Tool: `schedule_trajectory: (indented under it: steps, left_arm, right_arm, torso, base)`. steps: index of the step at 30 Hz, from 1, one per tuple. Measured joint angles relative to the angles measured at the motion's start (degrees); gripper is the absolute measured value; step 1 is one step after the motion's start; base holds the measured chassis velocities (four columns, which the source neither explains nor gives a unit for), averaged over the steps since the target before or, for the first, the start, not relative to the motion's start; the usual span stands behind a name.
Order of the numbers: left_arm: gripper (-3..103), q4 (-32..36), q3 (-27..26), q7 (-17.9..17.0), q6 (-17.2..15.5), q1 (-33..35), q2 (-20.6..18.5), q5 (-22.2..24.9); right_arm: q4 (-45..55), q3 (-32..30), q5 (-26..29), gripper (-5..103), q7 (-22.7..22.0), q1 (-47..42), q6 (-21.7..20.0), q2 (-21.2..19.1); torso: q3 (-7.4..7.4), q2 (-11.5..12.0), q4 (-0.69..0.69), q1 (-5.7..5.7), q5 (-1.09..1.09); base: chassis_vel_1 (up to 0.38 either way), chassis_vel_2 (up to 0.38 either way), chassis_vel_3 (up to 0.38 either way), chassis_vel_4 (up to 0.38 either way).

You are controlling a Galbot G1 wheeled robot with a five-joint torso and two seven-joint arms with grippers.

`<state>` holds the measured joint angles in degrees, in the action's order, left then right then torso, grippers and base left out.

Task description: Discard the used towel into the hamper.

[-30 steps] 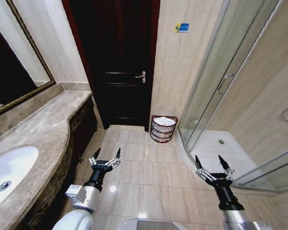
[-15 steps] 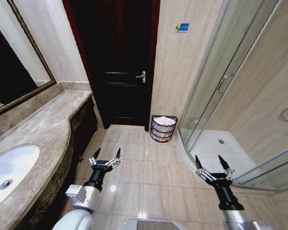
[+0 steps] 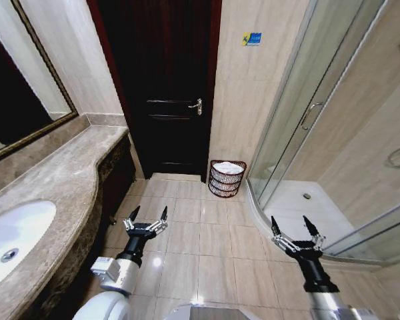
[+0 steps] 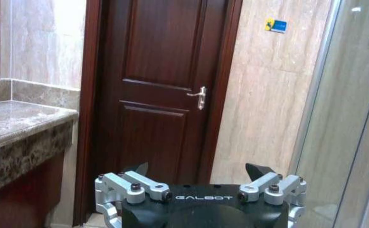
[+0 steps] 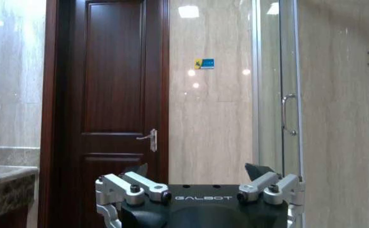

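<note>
The hamper (image 3: 227, 179), a small round dark reddish-brown slatted basket, stands on the tiled floor against the wall between the dark door and the shower. A white towel (image 3: 229, 168) lies in its top. My left gripper (image 3: 147, 216) hangs open over the floor tiles near the counter, with nothing between its fingers. Over the front edge of the shower base, my right gripper (image 3: 295, 227) is likewise open and holds nothing. Both are well short of the hamper. Each wrist view shows its own gripper, left (image 4: 198, 170) and right (image 5: 197, 170), open and pointing at the door wall.
A marble counter (image 3: 60, 193) with a white sink (image 3: 10, 241) runs along the left under a framed mirror (image 3: 20, 87). The dark wooden door (image 3: 163, 87) is shut. A glass shower enclosure (image 3: 333, 133) with a raised white base fills the right. Tiled floor lies between.
The whole head view has shifted very slightly; the sink sits a touch further right in it. Neither gripper has changed its pose or opening.
</note>
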<state>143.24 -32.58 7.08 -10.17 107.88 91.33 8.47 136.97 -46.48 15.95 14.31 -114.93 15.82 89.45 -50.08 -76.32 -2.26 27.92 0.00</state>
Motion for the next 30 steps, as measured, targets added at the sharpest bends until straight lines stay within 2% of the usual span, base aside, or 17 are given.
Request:
schedule_trajectory:
  steps: [30]
  left_arm:
    - [100, 0.0, 0.0, 0.0, 0.0, 0.0, 0.0, 0.0]
  right_arm:
    - [0.0, 0.0, 0.0, 100, 0.0, 0.0, 0.0, 0.0]
  torso:
    - [0.0, 0.0, 0.0, 0.0, 0.0]
  base:
    - [0.0, 0.0, 0.0, 0.0]
